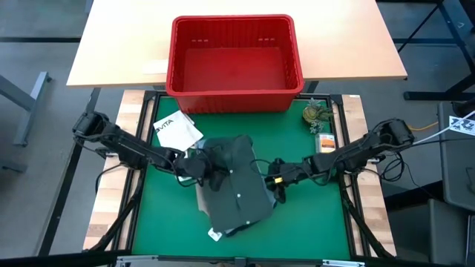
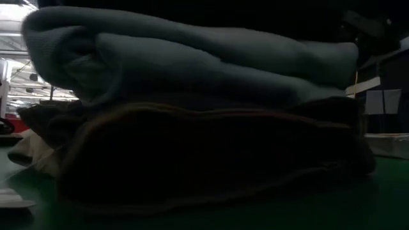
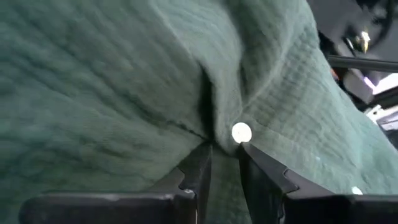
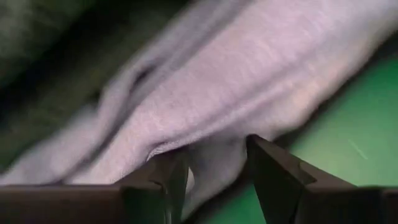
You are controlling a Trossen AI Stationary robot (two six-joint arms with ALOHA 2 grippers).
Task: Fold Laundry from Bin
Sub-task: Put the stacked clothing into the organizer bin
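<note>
Pinching olive-green shirt [image 1: 236,184]: left hand [image 1: 194,166]; right hand [image 1: 276,176] open

Olive-green garment [image 1: 237,182], red bin [image 1: 234,63], green mat [image 1: 312,215]

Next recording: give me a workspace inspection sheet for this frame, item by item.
Surface: green mat in a black frame, wooden table behind.
Job's things: dark olive-green shirt folded on a stack of clothes mid-mat; red bin looks empty.
Clutter: white paper, small green object, small orange-topped item.
Grippers: left gripper pinching shirt fabric beside a white button; right gripper open at a pale fold at the shirt's opposite edge.
Cables: yellow cable near the right arm.
Surroundings: grey floor, no person seen.
</note>
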